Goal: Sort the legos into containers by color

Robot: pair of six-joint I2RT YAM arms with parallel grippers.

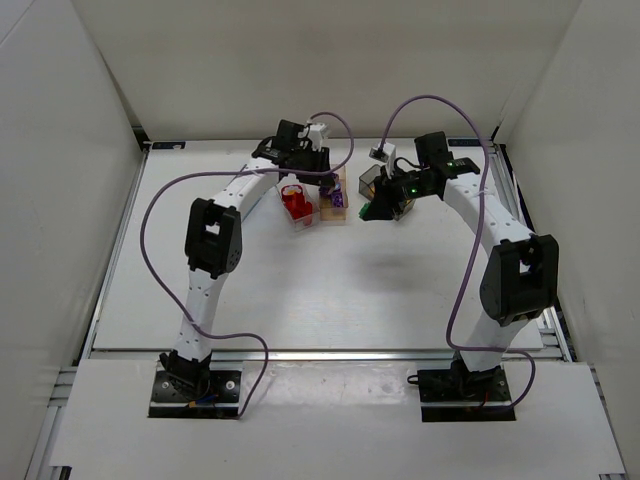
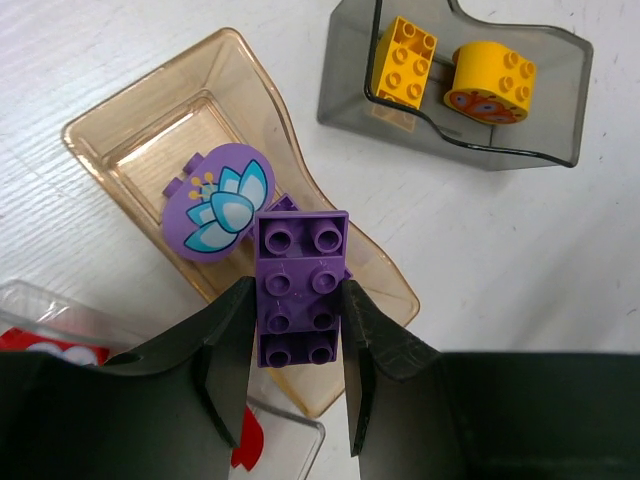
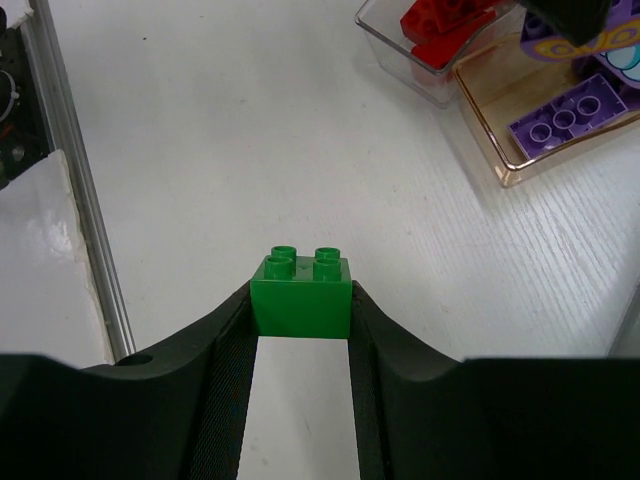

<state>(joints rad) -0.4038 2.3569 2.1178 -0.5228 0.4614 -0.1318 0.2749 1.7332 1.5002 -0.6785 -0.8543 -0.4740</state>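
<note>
My left gripper [image 2: 298, 294] is shut on a purple lego [image 2: 302, 280], studs up, held over the near end of the peach-orange container [image 2: 120, 150]. A round purple lego with a flower print [image 2: 220, 203] lies in that bin. My right gripper [image 3: 302, 300] is shut on a small green lego [image 3: 302, 295] above bare white table. The smoky grey container [image 2: 350, 100] holds a yellow lego [image 2: 405, 62] and a round yellow one [image 2: 490, 82]. Red legos [image 3: 440, 25] sit in the clear container [image 3: 385, 35]. From above, the left gripper [image 1: 318, 175] and right gripper [image 1: 378, 210] hang over the bins at the back.
The clear container [image 1: 297, 205], peach one [image 1: 337, 200] and grey one [image 1: 370, 180] stand close together at the back middle of the white table. A metal rail [image 3: 70, 200] runs along the table's edge. White walls close in the sides and back.
</note>
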